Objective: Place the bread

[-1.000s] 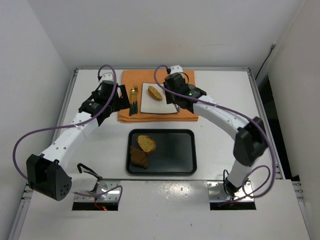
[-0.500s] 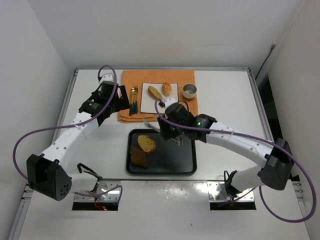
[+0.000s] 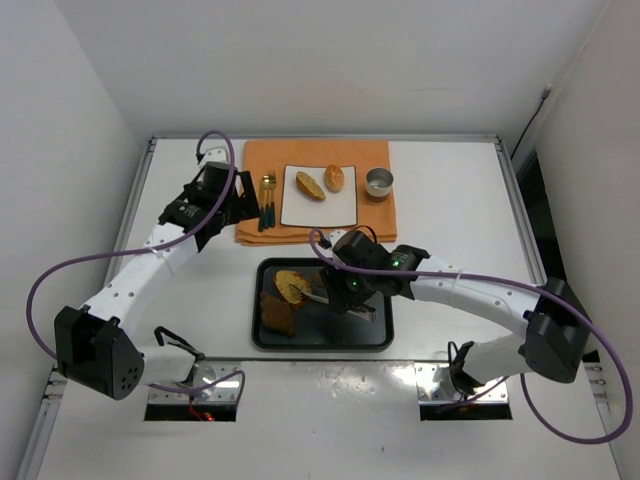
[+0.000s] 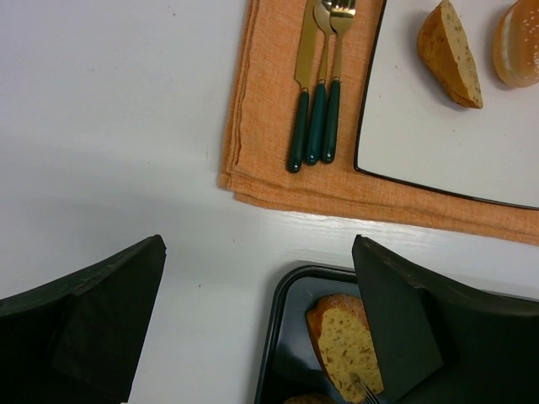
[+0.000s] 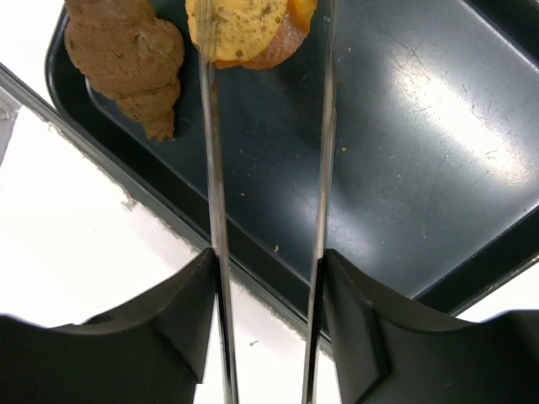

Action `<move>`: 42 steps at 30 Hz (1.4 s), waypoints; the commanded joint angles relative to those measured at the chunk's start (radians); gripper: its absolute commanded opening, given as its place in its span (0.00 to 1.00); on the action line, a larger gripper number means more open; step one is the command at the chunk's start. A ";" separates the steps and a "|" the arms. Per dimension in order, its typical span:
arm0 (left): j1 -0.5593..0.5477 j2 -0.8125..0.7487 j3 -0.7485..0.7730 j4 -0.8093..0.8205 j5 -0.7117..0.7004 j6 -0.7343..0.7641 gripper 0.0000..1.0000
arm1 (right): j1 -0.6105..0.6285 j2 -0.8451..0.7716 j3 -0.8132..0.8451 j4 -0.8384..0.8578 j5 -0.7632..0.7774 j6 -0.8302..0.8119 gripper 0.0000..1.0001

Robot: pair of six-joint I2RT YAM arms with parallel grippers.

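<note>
Top external view: we see right tool (image 3: 318, 297) over black metal tray (image 3: 375, 338), tong blades apart, flanking round toasted bread slice (image 3: 291, 286) at tray's far-left corner, not clamped. Oval slice (image 3: 309, 185) and glossy bun (image 3: 334, 178) on white square plate (image 3: 320, 212). Left tool (image 3: 243, 203) apart, above bare desk (image 3: 450, 200) by orange cloth (image 3: 262, 160) edge.

Round toasted slice (image 3: 293, 287) on tray; oval slice (image 3: 309, 186), bun (image 3: 334, 178) on plate
</note>
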 commanded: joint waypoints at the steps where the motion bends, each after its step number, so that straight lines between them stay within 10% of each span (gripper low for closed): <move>1: 0.012 -0.005 0.033 0.005 0.008 -0.005 0.99 | 0.009 -0.002 -0.011 0.078 0.001 0.014 0.49; 19: 0.012 0.013 0.033 0.005 0.017 -0.005 0.99 | 0.009 -0.129 0.122 -0.116 0.185 0.001 0.01; 42: 0.012 0.004 0.033 0.005 0.036 -0.005 0.99 | -0.061 0.205 0.315 0.205 0.546 -0.088 0.00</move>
